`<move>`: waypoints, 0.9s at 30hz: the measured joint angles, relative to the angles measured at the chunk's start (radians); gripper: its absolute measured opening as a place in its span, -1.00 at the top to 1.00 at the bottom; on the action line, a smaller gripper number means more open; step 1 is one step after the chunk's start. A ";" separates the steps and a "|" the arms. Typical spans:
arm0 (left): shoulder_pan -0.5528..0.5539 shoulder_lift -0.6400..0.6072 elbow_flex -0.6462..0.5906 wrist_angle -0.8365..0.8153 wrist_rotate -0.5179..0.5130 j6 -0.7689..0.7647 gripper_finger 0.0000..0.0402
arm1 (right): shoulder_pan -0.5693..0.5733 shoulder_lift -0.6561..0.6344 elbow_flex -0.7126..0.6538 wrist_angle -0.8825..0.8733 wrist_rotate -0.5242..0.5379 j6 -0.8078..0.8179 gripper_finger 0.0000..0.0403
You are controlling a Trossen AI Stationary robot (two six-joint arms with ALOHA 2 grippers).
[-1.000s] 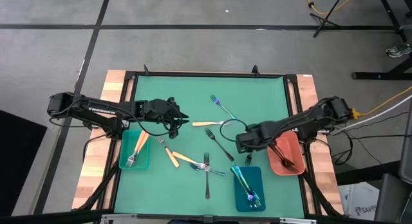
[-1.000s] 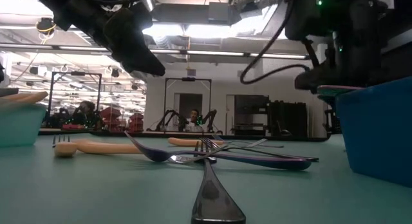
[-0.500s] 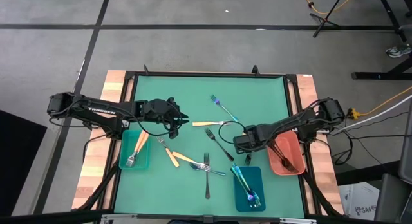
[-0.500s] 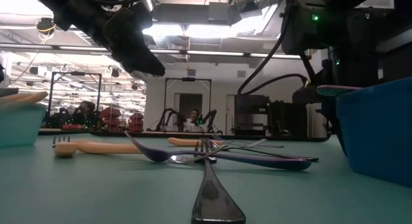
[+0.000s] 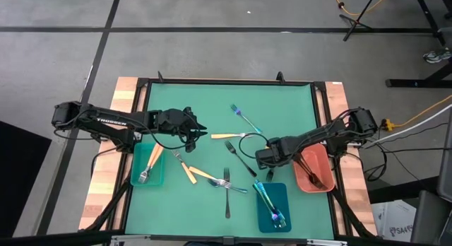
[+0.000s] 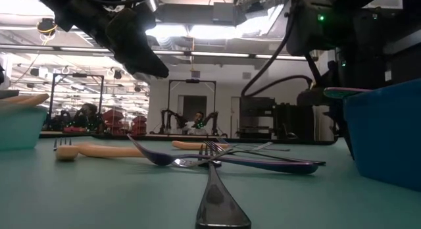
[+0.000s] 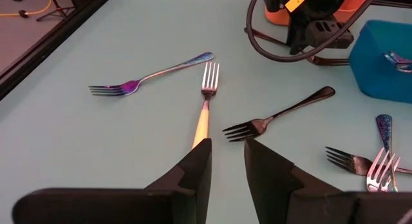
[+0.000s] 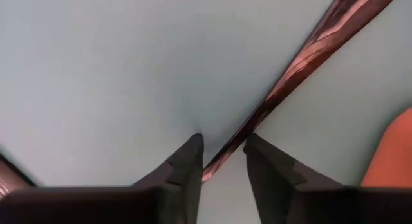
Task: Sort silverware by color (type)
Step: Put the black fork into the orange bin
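Observation:
Silverware lies scattered on the green table (image 5: 282, 104). My right gripper (image 5: 263, 160) points down at a dark utensil (image 5: 272, 174) next to the blue tray (image 5: 283, 194). It is open, with one finger on each side of the utensil's slim handle (image 8: 283, 82). My left gripper (image 5: 203, 127) hovers open and empty above the table's left middle. An orange-handled fork (image 7: 205, 102) lies flat just beyond its fingers. My right gripper comes from above with its fingers slanting across the dark handle (image 8: 226, 153). The handle lies flat on the table. Whether the fingertips (image 8: 193, 153) touch it, I cannot tell.
A teal tray (image 5: 134, 181) holds orange-handled pieces, and a salmon tray (image 5: 321, 155) holds dark ones. The blue tray holds iridescent ones. Loose on the table are an iridescent fork (image 5: 244, 117), a dark fork (image 5: 240, 158), a crossed cluster (image 5: 205, 174) and another dark fork (image 5: 227, 198).
My right gripper has sunk toward the table onto the dark utensil beside the blue tray, and its arm has bent lower. The silverware lies where it was.

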State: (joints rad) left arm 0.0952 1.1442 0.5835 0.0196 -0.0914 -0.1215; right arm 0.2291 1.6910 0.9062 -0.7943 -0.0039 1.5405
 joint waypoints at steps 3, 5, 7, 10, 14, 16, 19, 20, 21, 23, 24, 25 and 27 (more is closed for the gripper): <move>0.000 0.000 0.000 0.000 0.000 0.000 0.57 | 0.001 0.000 0.000 0.009 0.011 0.000 0.62; 0.000 0.000 0.000 0.000 0.000 0.000 0.57 | 0.001 0.000 -0.001 0.024 0.015 0.000 0.70; 0.000 0.000 0.000 0.000 0.000 0.000 0.57 | 0.001 0.000 -0.002 0.035 0.023 -0.003 0.77; 0.000 0.000 0.000 0.000 0.000 0.000 0.57 | 0.001 0.001 -0.002 0.044 0.028 -0.011 0.87; 0.000 0.000 0.000 0.000 0.000 0.000 0.57 | 0.001 0.001 -0.003 0.046 0.030 -0.049 0.98; 0.000 0.000 0.000 0.000 0.000 0.000 0.57 | 0.001 0.001 -0.003 0.047 0.032 -0.056 0.97; 0.000 0.000 0.000 0.000 0.000 0.000 0.57 | 0.001 0.001 -0.003 0.048 0.035 -0.057 0.96; 0.000 0.000 0.000 0.000 0.000 0.000 0.57 | 0.001 0.001 -0.003 0.048 0.035 -0.061 0.97; 0.000 0.000 0.000 0.000 0.000 0.000 0.57 | 0.001 0.001 -0.003 0.047 0.035 -0.071 0.98; 0.000 0.000 0.000 0.000 0.000 0.000 0.57 | 0.001 0.001 -0.003 0.045 0.035 -0.086 0.99; 0.000 0.000 0.000 0.000 0.000 0.000 0.57 | 0.001 0.001 -0.003 0.043 0.035 -0.087 0.98; 0.000 0.000 0.000 0.000 0.000 0.000 0.57 | 0.001 -0.003 -0.003 0.041 0.035 -0.088 0.98; 0.000 0.000 0.000 0.000 0.000 0.000 0.57 | 0.001 -0.011 -0.003 0.039 0.035 -0.091 0.98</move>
State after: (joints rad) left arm 0.0952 1.1442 0.5838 0.0196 -0.0914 -0.1214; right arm 0.2298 1.6797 0.9033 -0.7557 0.0315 1.4498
